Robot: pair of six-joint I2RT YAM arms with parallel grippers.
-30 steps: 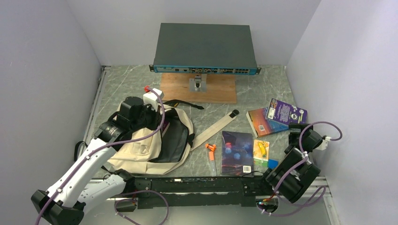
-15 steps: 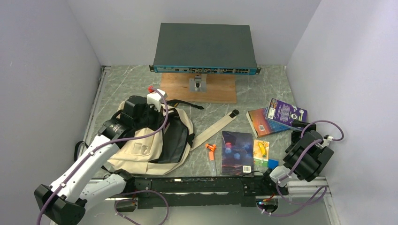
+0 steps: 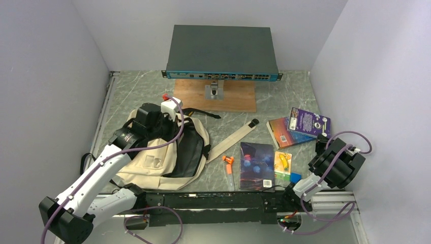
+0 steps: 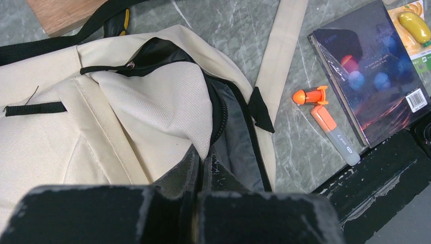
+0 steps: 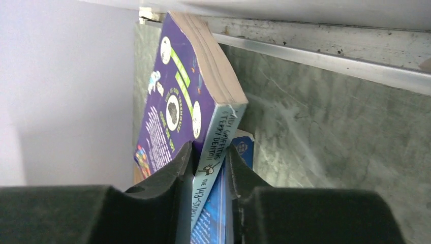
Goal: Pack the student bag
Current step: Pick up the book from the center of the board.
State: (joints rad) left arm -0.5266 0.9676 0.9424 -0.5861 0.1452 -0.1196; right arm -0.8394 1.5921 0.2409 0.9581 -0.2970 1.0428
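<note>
Right claw (image 5: 208,160) was found pinching the purple book (image 5: 175,101) at one corner of its spine, with one finger on the cover and the other on the opposite face, close against the blue-edged book (image 5: 213,213) beneath it. The purple book sat tilted at the far right of the tabletop (image 3: 137,89), near the side wall. Left claw (image 4: 199,165) was pressed together on the cream lip of the student bag (image 4: 152,101) beside the black zipper, apparently holding the mouth open, and dark lining showed in the gap. The student bag lay at the left of the tabletop, well apart from the books, with its loose strap (image 3: 234,137), an orange marker (image 3: 229,172) and a dark-covered book (image 3: 256,165) lying between. Risks were assessed as follows. The corner grip left most of the purple book unsupported, so it could swing, fan its pages or slip out on lifting. The inner finger could drag the blue-edged book along. A low carry across the tabletop could snag the strap or knock the marker. The soft fabric could pull out of the left claw, or the whole bag could slide, closing the mouth before the book arrived. A tilted book could also catch on the zipper lip.
</note>
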